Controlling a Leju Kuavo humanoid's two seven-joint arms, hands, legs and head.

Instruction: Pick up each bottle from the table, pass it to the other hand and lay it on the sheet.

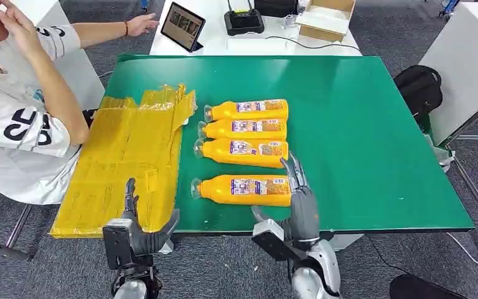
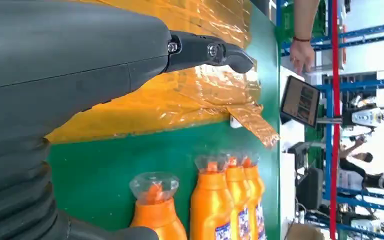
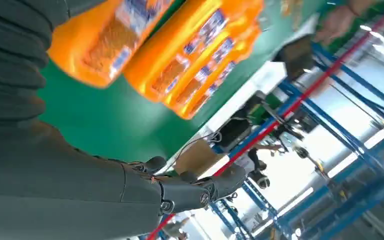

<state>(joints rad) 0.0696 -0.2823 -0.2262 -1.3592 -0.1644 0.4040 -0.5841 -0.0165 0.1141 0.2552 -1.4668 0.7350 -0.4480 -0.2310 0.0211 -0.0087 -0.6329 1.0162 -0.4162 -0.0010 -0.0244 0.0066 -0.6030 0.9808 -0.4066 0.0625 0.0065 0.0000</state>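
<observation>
While four orange bottles are lying on their sides in a row on the green desk (image 1: 361, 124), caps pointing toward the yellow sheet (image 1: 124, 156), the right robot hand (image 1: 300, 205) is reaching in over the near edge, its fingers straight and spread, holding nothing, the fingertips extending past the base end of the nearest bottle (image 1: 243, 189). Whether they are touching it, the head view is not settling. The next bottle (image 1: 243, 151) is lying a little apart beyond it, and the two farthest are lying side by side, close together. Over on the other side, the left robot hand (image 1: 138, 221) is hovering above the near corner of the sheet, fingers apart and empty. The left wrist view is giving us something the head view is not: the clear caps and orange necks lined up close, the crinkled plastic of the sheet beyond a dark finger (image 2: 215, 52), and a strip of sheet sticking out over the green. The right wrist view is showing the bottles' labelled sides from the base end, blurred, with the hand's dark fingers (image 3: 200, 190) stretched out and nothing between them. A person in a white shirt (image 1: 12, 118) is sitting at the sheet's side, and a tablet (image 1: 183, 25) is standing on the white table beyond.
</observation>
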